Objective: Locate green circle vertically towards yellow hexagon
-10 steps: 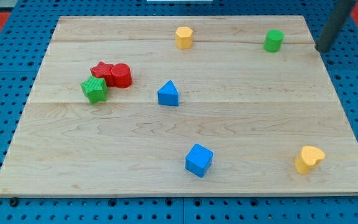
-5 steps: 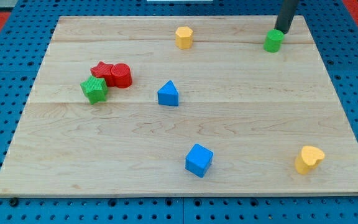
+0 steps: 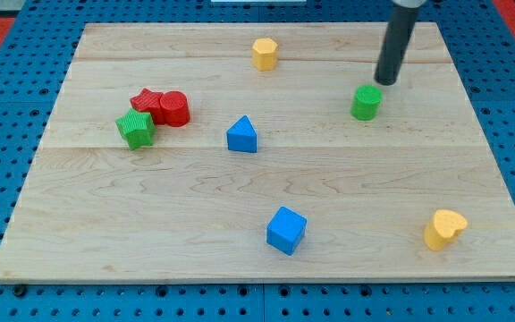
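The green circle (image 3: 366, 101) stands on the wooden board's right half, below and to the right of the yellow hexagon (image 3: 264, 53), which sits near the view's top edge of the board. My tip (image 3: 384, 82) is just above and to the right of the green circle, very close to it or touching it. The rod rises up out of the view's top.
A red star (image 3: 148, 102) and a red circle (image 3: 175, 108) touch at the left, with a green star (image 3: 136, 129) just below them. A blue triangle (image 3: 241, 135) lies mid-board, a blue cube (image 3: 286, 230) lower down, a yellow heart (image 3: 443, 229) at the bottom right.
My tip came in from the right edge to the green circle's top, then moved down and left. The green circle slid down and left from near the top edge.
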You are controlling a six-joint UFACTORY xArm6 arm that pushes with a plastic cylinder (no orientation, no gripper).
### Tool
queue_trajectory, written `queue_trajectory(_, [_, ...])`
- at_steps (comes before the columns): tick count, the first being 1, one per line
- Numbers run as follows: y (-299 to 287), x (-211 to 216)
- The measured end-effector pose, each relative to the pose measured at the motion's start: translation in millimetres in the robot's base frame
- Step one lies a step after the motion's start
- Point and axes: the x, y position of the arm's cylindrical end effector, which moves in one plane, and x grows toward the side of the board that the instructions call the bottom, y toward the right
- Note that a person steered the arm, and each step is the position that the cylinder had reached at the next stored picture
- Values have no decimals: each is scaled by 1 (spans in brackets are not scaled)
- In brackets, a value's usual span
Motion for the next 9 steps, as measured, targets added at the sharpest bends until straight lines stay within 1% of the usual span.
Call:
queue_trajectory(1, [17,19])
queue_trajectory(2, [17,24])
queue_trajectory(3, [17,45])
queue_trajectory(4, [17,45])
queue_trajectory(5, [-10,45])
queue_trajectory(6, [-50,61])
queue_trajectory(7, [-80,63])
queue_trajectory(8, [-88,61])
queue_trajectory(9, [-65,77])
